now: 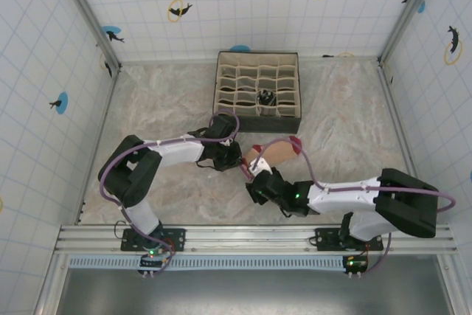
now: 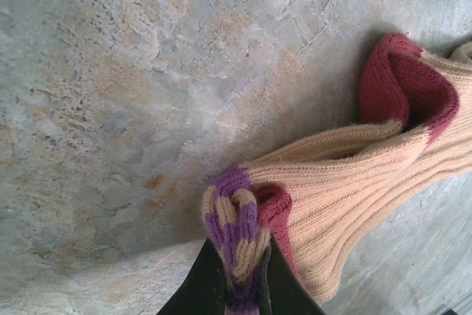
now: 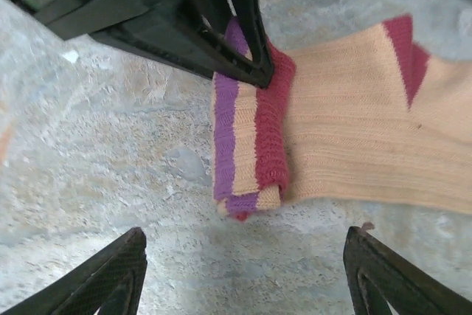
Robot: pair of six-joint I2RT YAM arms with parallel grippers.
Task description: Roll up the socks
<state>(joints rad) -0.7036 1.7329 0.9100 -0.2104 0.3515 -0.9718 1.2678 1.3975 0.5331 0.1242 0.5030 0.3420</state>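
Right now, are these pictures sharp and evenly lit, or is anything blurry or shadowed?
Top view: even, soft light, no glare, walls lean outward. Left wrist: sock knit crisp, a soft shadow beside it. Right wrist: the right claw has dark, slightly soft fingers.

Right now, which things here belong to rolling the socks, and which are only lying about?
Belong: peach sock; left gripper, shut on its striped cuff; right gripper, open near that cuff.
Lying about: the box and the dark bundle in it.
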